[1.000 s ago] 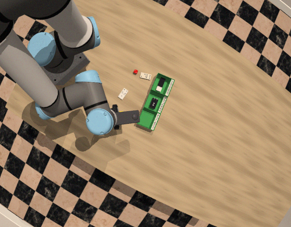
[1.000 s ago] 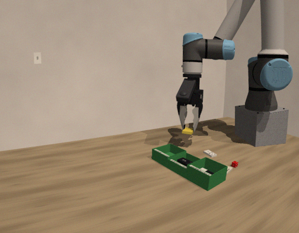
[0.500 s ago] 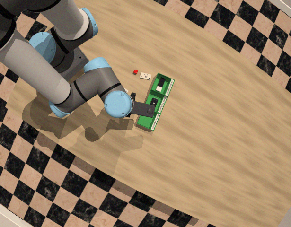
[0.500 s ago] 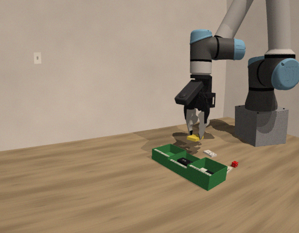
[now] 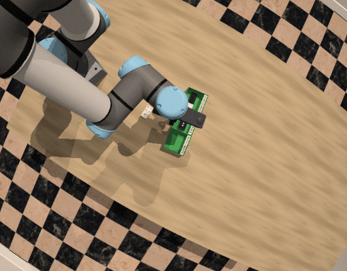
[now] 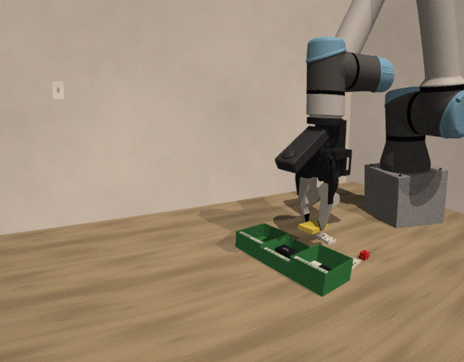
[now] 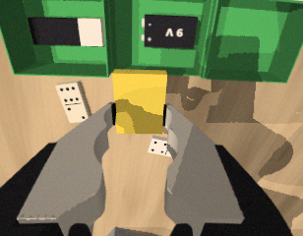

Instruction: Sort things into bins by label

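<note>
My gripper [image 6: 314,225] [image 7: 140,104] is shut on a yellow block [image 6: 309,227] [image 7: 140,93], held above the table on the robot's side of the bins, by the middle one. The green three-part bin row [image 5: 175,143] [image 6: 337,278] [image 7: 242,29] stands upright. The stationery bin holds a black-and-white block [image 5: 193,98] [image 6: 316,264] [image 7: 90,32]. The middle bin, its label partly covered in the top view, holds a black 9V battery [image 5: 183,125] [image 6: 285,250] [image 7: 171,31]. The nuts/bolts bin looks empty. One domino [image 5: 146,112] [image 6: 326,237] [image 7: 158,146] lies near the gripper.
Another domino [image 6: 354,264] [image 7: 72,102] lies beside the stationery bin. A red die [image 6: 364,255] is near it; the arm hides both in the top view. The bin walls and dividers stand close to the held block. The robot's base [image 6: 405,198] stands behind.
</note>
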You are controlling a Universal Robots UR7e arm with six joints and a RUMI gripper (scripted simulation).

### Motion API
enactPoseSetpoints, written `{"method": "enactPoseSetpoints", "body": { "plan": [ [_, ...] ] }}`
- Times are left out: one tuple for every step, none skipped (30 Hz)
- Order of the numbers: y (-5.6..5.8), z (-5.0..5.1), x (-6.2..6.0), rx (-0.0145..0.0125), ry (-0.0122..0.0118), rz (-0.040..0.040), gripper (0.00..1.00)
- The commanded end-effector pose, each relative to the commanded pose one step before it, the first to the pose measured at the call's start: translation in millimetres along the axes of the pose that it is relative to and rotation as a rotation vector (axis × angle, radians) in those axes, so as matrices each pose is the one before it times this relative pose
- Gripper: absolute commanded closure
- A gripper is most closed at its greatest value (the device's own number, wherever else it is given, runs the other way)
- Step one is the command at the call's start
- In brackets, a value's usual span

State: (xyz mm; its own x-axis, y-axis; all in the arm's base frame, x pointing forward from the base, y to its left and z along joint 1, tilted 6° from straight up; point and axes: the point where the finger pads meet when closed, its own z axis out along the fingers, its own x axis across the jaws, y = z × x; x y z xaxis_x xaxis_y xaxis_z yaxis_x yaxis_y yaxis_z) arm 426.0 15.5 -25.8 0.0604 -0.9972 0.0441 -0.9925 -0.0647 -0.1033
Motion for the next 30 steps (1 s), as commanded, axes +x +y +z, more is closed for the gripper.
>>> {"method": "enactPoseSetpoints", "body": {
  "plan": [
    [-18.44, 0.66, -23.98, -0.00697, 0.00888, 0.01328, 1.0],
    [-3.13, 0.0, -5.15, 0.00002, -0.00002, 0.0, 1.0],
    [-3.13, 0.0, -5.15, 0.00002, -0.00002, 0.0, 1.0],
    [-3.12, 0.0, -5.15, 0.00002, -0.00002, 0.0, 1.0],
    [-3.12, 0.0, -5.15, 0.00002, -0.00002, 0.0, 1.0],
    [-3.12, 0.0, -5.15, 0.00002, -0.00002, 0.0, 1.0],
    [-3.12, 0.0, -5.15, 0.00002, -0.00002, 0.0, 1.0],
    [-3.12, 0.0, -5.15, 0.00002, -0.00002, 0.0, 1.0],
    [-3.12, 0.0, -5.15, 0.00002, -0.00002, 0.0, 1.0],
    [0.0, 0.0, 0.0, 0.0, 0.0, 0.0, 1.0],
    [0.0, 0.0, 0.0, 0.0, 0.0, 0.0, 1.0],
    [-3.14, -0.01, -5.15, 0.00001, -0.00002, 0.0, 1.0],
    [-1.15, 0.0, -1.51, 0.0, -0.00001, 0.0, 1.0],
    [-0.77, 0.0, -0.88, 0.0, 0.0, 0.0, 1.0],
    [-0.58, 0.0, -0.6, 0.0, 0.0, 0.0, 1.0],
    [-0.4, 0.0, -0.35, 0.0, 0.0, 0.0, 1.0],
    [-0.23, 0.0, -0.14, 0.0, 0.0, 0.0, 1.0],
    [-0.09, 0.0, 0.02, 0.0, 0.0, 0.0, 1.0],
    [0.03, 0.0, 0.14, 0.0, 0.0, 0.0, 1.0],
    [0.11, 0.0, 0.19, 0.00001, -0.0001, 0.0, 1.0],
    [0.01, -0.19, 0.84, 0.00052, -0.00002, 0.00116, 1.0],
    [0.58, -0.09, 0.7, 0.00004, -0.00001, 0.00113, 1.0],
    [0.97, 0.18, 0.45, -0.0007, -0.00011, 0.00029, 1.0],
    [0.7, 0.13, 0.39, -0.00046, -0.00008, 0.00008, 1.0],
    [0.54, 0.08, 0.41, -0.00029, -0.00003, 0.00019, 1.0],
    [0.56, 0.08, 0.31, -0.00032, -0.00004, 0.00005, 1.0],
    [0.0, 0.0, 0.0, 0.0, 0.0, 0.0, 1.0],
    [0.0, 0.0, 0.0, 0.0, 0.0, 0.0, 1.0],
    [0.6, 0.09, 0.18, -0.00037, -0.00006, -0.00011, 1.0],
    [0.2, -0.09, 0.21, 0.00023, 0.00002, -0.00007, 1.0]
  ]
}}
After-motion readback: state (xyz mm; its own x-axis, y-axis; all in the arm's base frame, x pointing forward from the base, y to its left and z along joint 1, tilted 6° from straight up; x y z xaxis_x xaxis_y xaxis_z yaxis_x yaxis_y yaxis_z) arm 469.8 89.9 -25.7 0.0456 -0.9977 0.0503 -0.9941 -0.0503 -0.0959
